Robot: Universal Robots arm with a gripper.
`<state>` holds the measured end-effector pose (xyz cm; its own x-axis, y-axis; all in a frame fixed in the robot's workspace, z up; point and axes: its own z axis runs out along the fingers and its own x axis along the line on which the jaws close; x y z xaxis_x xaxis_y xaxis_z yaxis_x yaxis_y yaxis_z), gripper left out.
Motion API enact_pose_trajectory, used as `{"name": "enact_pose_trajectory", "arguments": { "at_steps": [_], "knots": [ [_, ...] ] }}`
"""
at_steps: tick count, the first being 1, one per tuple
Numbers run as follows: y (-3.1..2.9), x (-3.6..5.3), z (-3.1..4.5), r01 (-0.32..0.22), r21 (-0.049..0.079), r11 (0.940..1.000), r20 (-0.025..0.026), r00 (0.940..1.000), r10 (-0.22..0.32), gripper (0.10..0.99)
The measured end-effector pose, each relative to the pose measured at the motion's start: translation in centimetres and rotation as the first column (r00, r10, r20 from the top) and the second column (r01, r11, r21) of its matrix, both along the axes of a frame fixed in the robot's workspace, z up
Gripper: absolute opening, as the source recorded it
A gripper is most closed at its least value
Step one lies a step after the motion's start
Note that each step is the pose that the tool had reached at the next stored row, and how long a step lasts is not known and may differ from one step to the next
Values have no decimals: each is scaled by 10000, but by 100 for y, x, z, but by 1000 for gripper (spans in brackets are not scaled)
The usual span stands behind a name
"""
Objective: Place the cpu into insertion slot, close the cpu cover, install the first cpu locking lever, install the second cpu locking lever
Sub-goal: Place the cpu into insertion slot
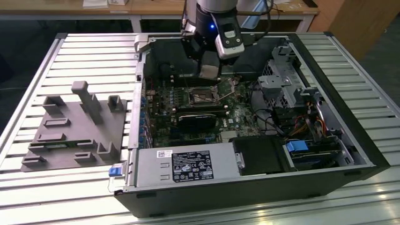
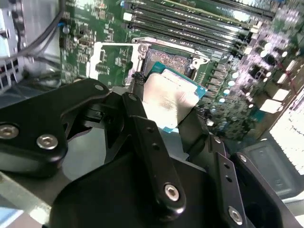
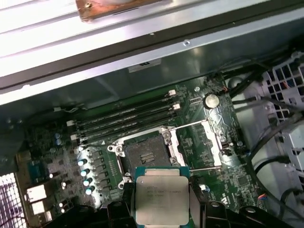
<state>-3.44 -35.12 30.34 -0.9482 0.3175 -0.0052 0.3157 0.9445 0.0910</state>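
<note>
One cpu [image 3: 162, 192] — clamped in end effector [image 3: 162, 208] | near uncovered insertion slot [image 3: 145, 153] | top print unreadable

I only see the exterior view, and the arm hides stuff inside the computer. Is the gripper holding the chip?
Observer: Yes. In both wrist views the gripper is shut on the cpu, with the silver top facing the cameras.
Operator: Is the socket empty?
Observer: Yes. In the first wrist view the insertion slot shows its bare dark centre.
Operator: Is the chip in it yet?
Observer: No. In the first wrist view most of the slot lies uncovered, and the cpu is off to one side of it.
</note>
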Motion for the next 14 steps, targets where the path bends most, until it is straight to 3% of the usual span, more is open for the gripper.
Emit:
{"name": "enact_pose_trajectory", "arguments": {
  "at_steps": [4, 7, 11, 14],
  "knots": [
    [0, 0, -24, 717, -1, 9974, -1, 9974, -717, 537],
    [0, 0, -37, 1263, -1, 9920, 0, 9920, -1263, 537],
    [0, 0, -51, 1995, 0, 9799, -1, 9799, -1995, 537],
    [0, 0, -60, 2536, -1, 9673, 0, 9673, -2536, 537]
  ]
}}
